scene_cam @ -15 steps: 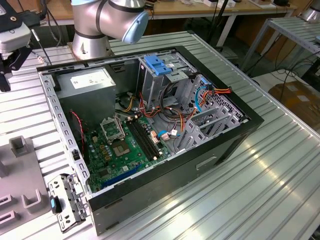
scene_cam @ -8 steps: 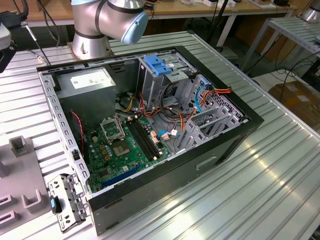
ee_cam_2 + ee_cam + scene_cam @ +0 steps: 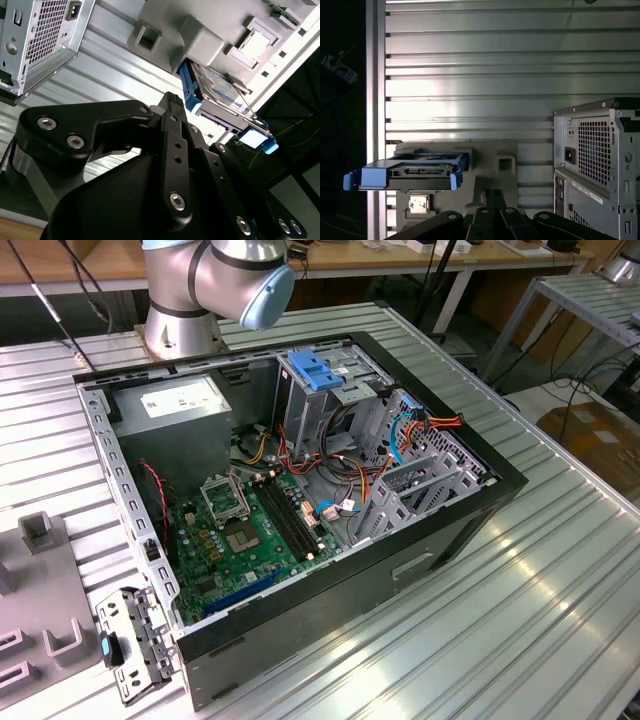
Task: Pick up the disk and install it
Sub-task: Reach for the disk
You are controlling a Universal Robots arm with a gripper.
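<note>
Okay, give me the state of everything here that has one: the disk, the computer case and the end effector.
disk, resting on the grey holder, blue rails on, not in the case.
computer case, lying on its side, open, insides exposed.
end effector, apart from the disk, not holding it.

The open computer case (image 3: 400, 570) lies on the bench (image 3: 520, 620), with the arm's base (image 3: 180, 330) behind it. Inside, the power supply (image 3: 185, 398) sits in the far corner at the exterior view's left. The motherboard (image 3: 240, 530) lies nearer the camera, and the drive cage (image 3: 310, 415) stands right of the supply with a bracket (image 3: 318, 370) on top. In the first wrist view, the disk (image 3: 415, 172) rests on a fixture (image 3: 505, 160) on the bench, apart from the case.
</note>
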